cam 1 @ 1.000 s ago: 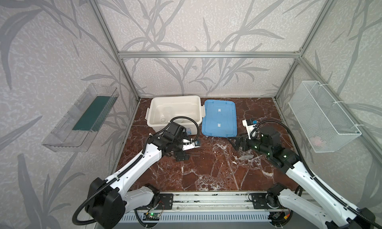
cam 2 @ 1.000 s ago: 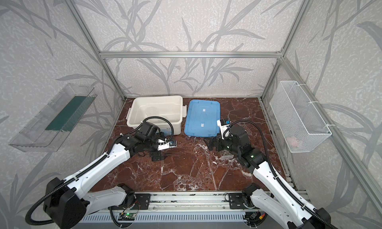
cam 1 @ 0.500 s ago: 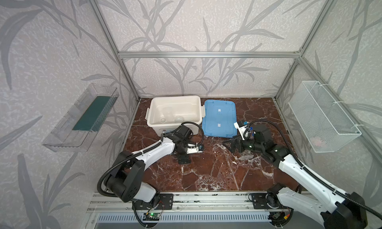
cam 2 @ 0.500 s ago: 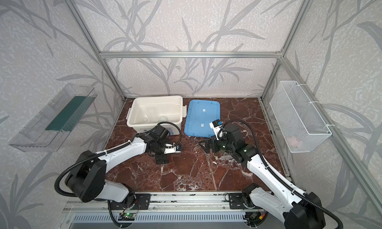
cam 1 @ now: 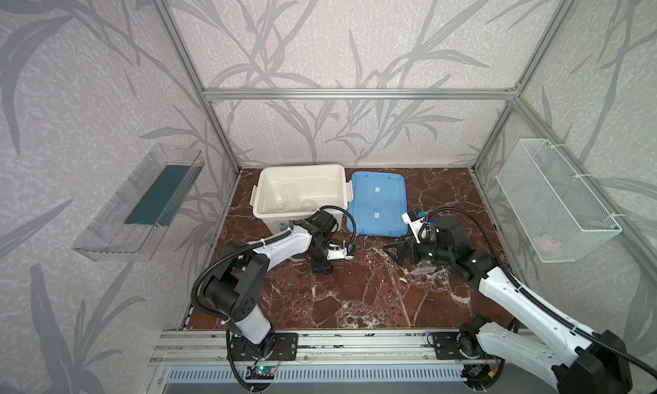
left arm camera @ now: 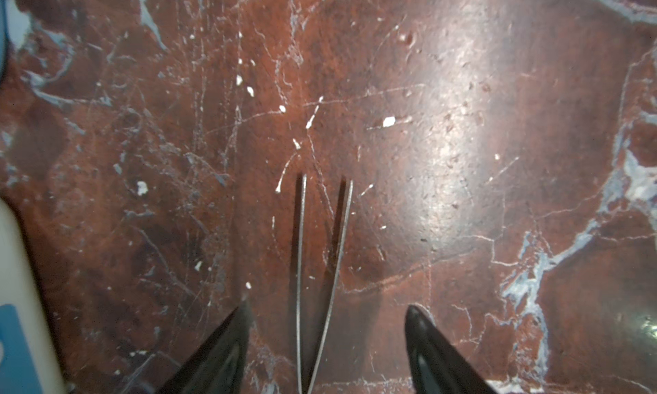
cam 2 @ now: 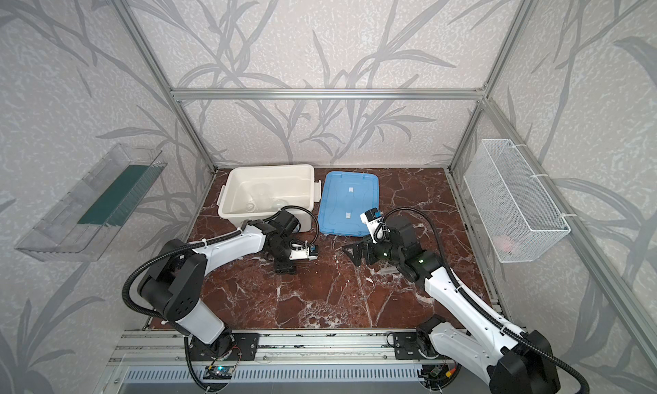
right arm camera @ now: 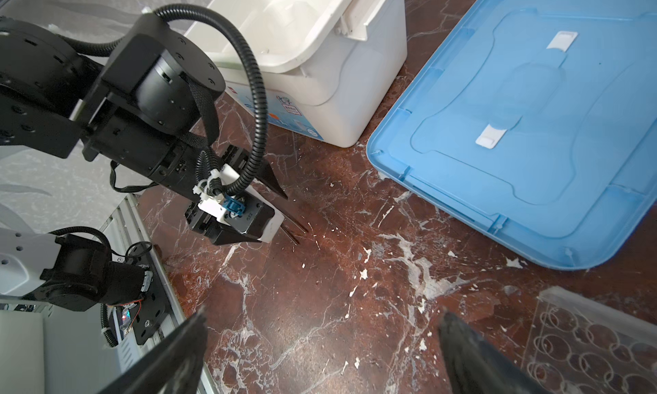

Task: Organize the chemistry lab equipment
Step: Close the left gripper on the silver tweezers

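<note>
Left claw point(left arm camera: 327, 306) is low over the table point(left arm camera: 462, 125), just in front of the bin point(cam 1: 302, 168), near its front right corner, angled down. Its jaws are partly open. Two rods point(left arm camera: 300, 253) lie flat on the marble between the fingers point(left arm camera: 227, 346), side by side, close at the claw end and a little apart at the far end. There is a gap on each side, so neither finger touches a rod and nothing is gripped. Can't tell whether the fingertips touch the table.

Right claw point(right arm camera: 323, 313) is right of the bin, in front of the lid point(cam 1: 377, 203), aimed back toward the bin. Its jaws are wide open over bare marble and hold nothing.

Rack point(right arm camera: 586, 346) lies flat on the table just beside the right claw, on the side away from the bin and near the lid's front edge.

Lid lies flat on the table, just right of the bin.

Clear glassware point(cam 1: 307, 205) sits on the bin floor toward the front wall. It is too faint to tell the pieces apart.
</note>
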Motion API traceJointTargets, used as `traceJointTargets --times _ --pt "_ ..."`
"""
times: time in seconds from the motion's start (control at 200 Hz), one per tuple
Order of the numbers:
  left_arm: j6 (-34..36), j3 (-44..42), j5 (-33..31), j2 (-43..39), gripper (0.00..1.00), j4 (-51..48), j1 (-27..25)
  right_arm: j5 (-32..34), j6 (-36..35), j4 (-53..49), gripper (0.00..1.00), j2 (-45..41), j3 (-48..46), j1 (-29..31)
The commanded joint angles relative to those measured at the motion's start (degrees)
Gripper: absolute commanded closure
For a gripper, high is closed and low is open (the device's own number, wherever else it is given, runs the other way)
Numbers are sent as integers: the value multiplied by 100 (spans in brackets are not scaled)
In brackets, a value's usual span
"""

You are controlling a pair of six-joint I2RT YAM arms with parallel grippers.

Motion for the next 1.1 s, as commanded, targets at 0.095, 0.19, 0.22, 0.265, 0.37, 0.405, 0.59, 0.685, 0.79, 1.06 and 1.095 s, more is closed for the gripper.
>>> traceJointTargets --times 0.095,0.19,0.22,0.265,0.37,0.405,0.59,0.685,0.79,1.06,1.095 --pt "142 146 136 177 47 -322 25 260 21 207 1 -336 -137 29" --pt "142 115 164 191 53 -264 24 264 45 216 1 -363 -156 27" --pt "138 106 195 194 56 -249 27 280 48 230 1 -363 -166 28" --pt "134 117 218 221 60 -223 26 276 65 241 1 -367 -188 29" --pt "129 90 160 285 68 -163 -8 306 64 241 1 -354 -196 29" --pt "138 96 158 290 73 -190 -12 304 64 242 1 -360 -199 27" --pt "156 22 34 282 77 -86 -47 341 49 181 1 -412 -174 24" --pt "151 -6 -59 319 75 -68 -73 368 47 167 1 -459 -200 29" --pt "151 -51 -143 384 72 -34 -131 386 73 171 0 -503 -226 28" --pt "138 19 -169 318 97 -161 -224 480 63 102 0 -607 -224 22" --pt "138 18 -179 271 100 -161 -233 494 64 93 1 -617 -212 28"
